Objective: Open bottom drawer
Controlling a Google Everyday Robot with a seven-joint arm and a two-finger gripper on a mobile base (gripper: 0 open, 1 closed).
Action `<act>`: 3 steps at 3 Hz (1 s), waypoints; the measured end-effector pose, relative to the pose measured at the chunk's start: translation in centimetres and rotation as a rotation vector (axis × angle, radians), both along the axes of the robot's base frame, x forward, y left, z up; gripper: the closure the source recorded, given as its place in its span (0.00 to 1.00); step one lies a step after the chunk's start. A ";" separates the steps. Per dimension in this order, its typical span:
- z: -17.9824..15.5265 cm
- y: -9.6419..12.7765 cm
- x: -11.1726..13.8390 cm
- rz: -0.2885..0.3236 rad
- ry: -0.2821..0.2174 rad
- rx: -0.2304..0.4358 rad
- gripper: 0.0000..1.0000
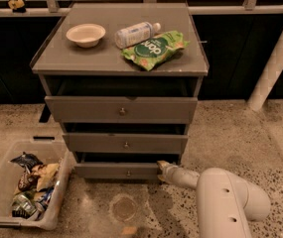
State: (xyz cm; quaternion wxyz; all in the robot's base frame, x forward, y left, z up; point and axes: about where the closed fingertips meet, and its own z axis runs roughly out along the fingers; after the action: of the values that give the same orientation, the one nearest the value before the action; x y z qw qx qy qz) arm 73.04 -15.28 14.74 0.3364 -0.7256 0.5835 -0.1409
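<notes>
Bottom drawer (101, 171), lowest in the grey cabinet (81, 58), with gripper (162, 167) low at its right end, off the centre knob (128, 173), probably to hook the edge; open or closed, cannot tell.

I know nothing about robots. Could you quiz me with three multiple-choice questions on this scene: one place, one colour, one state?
1. Where is the gripper?
A) on the cabinet top
B) at the right end of the bottom drawer
C) out of view
2. What colour is the snack bag?
A) green
B) red
C) blue
3. How is the bottle placed?
A) upright
B) hanging
C) lying on its side

Answers: B, it sits low by that drawer front. A, the wrapper is green. C, it lies flat on the cabinet top.
</notes>
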 end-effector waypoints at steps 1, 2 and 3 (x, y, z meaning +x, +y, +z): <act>-0.4 -0.1 -0.4 0.008 0.000 -0.003 1.00; -0.3 0.0 -0.4 0.008 0.000 -0.003 1.00; -0.4 0.0 -1.2 0.014 -0.003 -0.001 1.00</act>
State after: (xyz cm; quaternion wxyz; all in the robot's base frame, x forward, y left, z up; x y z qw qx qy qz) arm 71.81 -15.29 14.34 0.3378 -0.7299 0.5776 -0.1401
